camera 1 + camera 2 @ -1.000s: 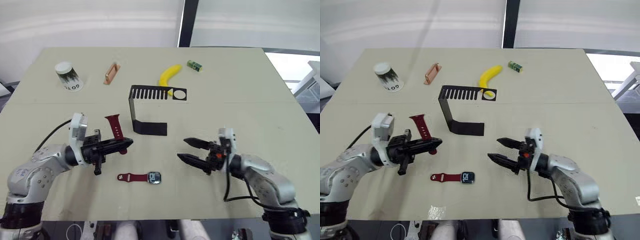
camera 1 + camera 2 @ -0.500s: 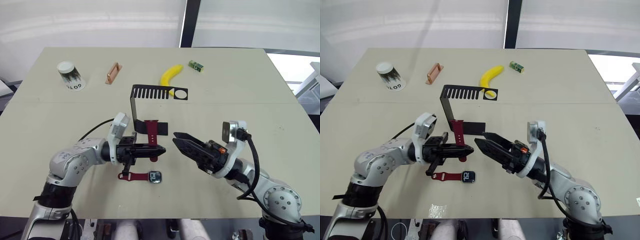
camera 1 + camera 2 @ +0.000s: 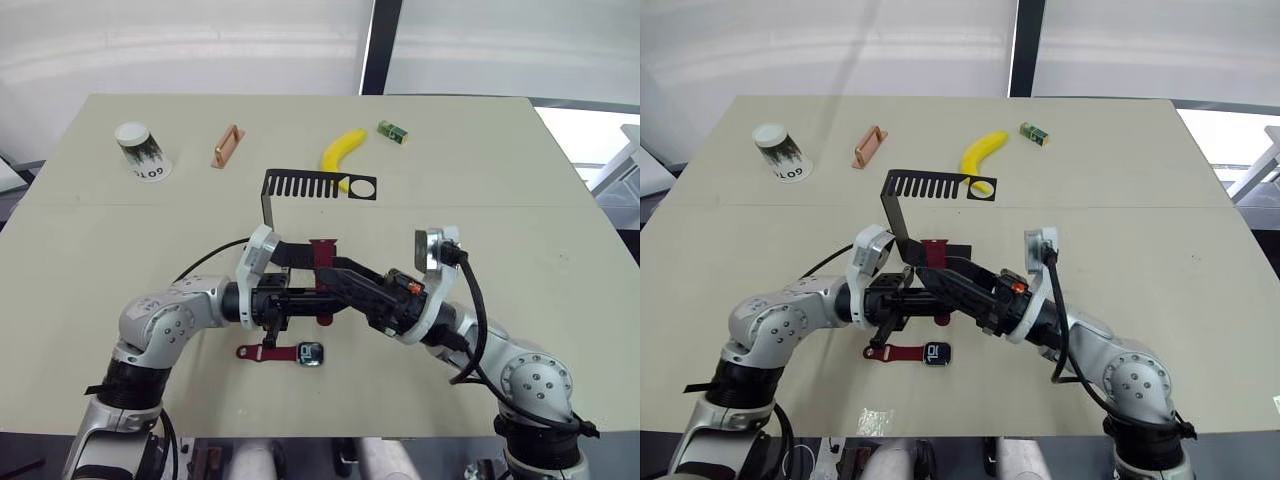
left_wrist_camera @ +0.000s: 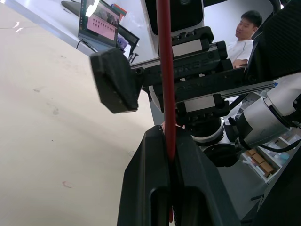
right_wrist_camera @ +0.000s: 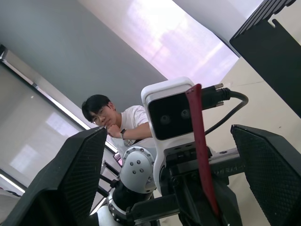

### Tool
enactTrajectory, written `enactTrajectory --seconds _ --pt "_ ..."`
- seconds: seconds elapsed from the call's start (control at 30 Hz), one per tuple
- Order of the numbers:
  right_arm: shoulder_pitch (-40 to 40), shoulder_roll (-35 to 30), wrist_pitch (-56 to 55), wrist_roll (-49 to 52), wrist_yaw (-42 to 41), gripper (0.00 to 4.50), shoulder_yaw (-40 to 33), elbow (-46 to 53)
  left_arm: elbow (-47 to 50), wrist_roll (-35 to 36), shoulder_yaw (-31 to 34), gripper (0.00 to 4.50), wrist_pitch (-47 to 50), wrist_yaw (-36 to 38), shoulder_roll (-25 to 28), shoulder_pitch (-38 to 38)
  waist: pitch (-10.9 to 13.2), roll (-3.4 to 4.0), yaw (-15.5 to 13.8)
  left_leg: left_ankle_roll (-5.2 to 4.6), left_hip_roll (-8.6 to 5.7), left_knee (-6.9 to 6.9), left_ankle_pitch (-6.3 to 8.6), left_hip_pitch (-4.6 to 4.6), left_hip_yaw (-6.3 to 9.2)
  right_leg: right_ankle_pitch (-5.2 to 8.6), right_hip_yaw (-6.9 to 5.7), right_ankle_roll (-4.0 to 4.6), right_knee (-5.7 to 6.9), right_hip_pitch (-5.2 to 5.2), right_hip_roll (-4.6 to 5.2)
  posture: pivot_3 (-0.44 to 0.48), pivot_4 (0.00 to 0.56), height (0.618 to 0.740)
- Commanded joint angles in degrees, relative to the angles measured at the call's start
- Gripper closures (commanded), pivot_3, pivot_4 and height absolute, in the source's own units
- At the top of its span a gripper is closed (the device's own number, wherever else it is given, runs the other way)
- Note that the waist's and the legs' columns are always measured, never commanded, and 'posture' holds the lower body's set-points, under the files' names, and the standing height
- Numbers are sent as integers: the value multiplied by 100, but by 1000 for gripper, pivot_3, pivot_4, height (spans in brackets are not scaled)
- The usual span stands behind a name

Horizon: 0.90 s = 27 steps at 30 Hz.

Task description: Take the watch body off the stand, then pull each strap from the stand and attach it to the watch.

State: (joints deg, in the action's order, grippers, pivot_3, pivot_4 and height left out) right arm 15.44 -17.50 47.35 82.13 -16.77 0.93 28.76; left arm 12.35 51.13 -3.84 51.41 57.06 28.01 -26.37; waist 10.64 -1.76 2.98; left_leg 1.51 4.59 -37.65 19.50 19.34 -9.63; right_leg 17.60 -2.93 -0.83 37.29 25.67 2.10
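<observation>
Nearest the front edge of the counter lies the watch body, flat, with one maroon strap already joined to it and trailing toward the robot's left; it sits where it did a second ago. Just beyond it, both arms have swung inward since then. The left gripper, which was out over the left part of the counter a second ago, now reaches across the middle, forearm nearly level, and is clamped on the second strap, which stands upright out of its fingers. The right gripper, earlier well off to the right, has come in to meet it: its fingers are spread wide with the strap standing between them, not touching it as far as the right wrist view shows. Both grippers crowd the space just in front of the base of the stand, so little room is left there.

The stand rests upright mid-counter, its comb-slotted top arm level. Behind it are a banana, a small green box, a copper-coloured bracket and a paper cup, all unmoved. The right and left sides of the counter lie open. A person sits in the background.
</observation>
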Motion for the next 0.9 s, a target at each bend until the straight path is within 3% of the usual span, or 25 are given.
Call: enactTrajectory --seconds 0.03,0.13,0.9 --pt "109 83 -92 -108 -44 273 57 3 198 94 65 4500 6 -58 -65 23 0 0 5 0 0 0 0 0 0 0 0 0 1 0 0 0 150 729" --pt "118 118 -120 -204 -105 1104 73 -24 242 93 70 4500 5 -98 -98 58 0 0 5 0 0 0 0 0 0 0 0 0 1 0 0 0 150 729" --pt "104 419 -269 -359 -212 1104 117 -93 425 195 115 4500 94 -359 -218 138 0 0 6 -1 0 -1 0 0 1 0 0 0 3 0 0 0 150 729"
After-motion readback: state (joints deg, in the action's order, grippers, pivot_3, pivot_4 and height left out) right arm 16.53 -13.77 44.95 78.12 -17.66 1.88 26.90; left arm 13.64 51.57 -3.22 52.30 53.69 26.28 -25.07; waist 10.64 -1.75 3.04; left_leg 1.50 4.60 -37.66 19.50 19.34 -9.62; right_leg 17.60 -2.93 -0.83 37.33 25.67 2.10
